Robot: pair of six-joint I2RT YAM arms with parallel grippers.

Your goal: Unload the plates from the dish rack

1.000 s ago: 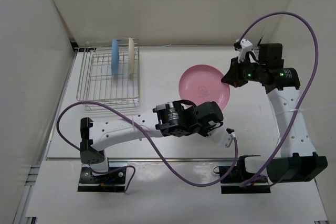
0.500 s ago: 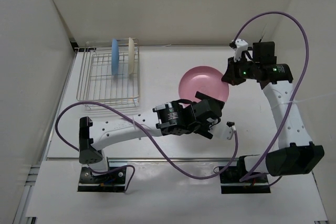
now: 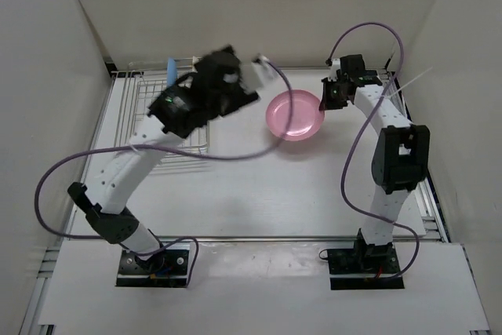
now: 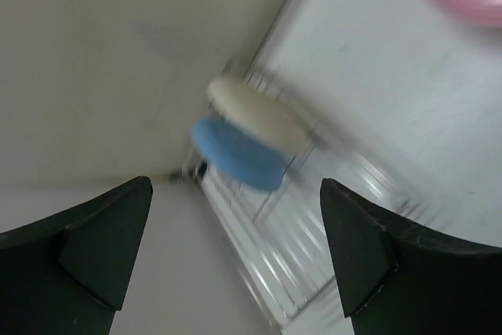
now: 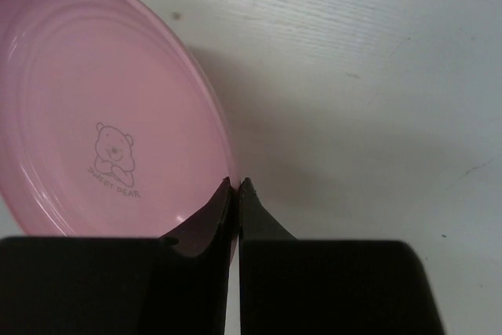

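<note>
The pink plate (image 3: 295,115) with a bear print (image 5: 102,115) is pinched at its right rim by my right gripper (image 5: 236,186), which is shut on it. It casts a shadow on the table beneath. A blue plate (image 4: 239,154) and a cream-white plate (image 4: 259,111) stand on edge side by side in the wire dish rack (image 3: 137,115) at the back left. My left gripper (image 4: 235,260) hangs open and empty above the rack, short of those plates. In the top view the blue plate (image 3: 170,68) and a sliver of the cream-white plate show past the blurred left arm.
White walls close in behind and to the left of the rack (image 4: 314,241). Purple cables loop from both arms over the table (image 3: 259,194). The right arm (image 3: 396,162) stands tall along the right side.
My left gripper opened beside the pink plate, then swung up and left to the rack. The right gripper stayed shut on the plate and drew it slightly back and left.
</note>
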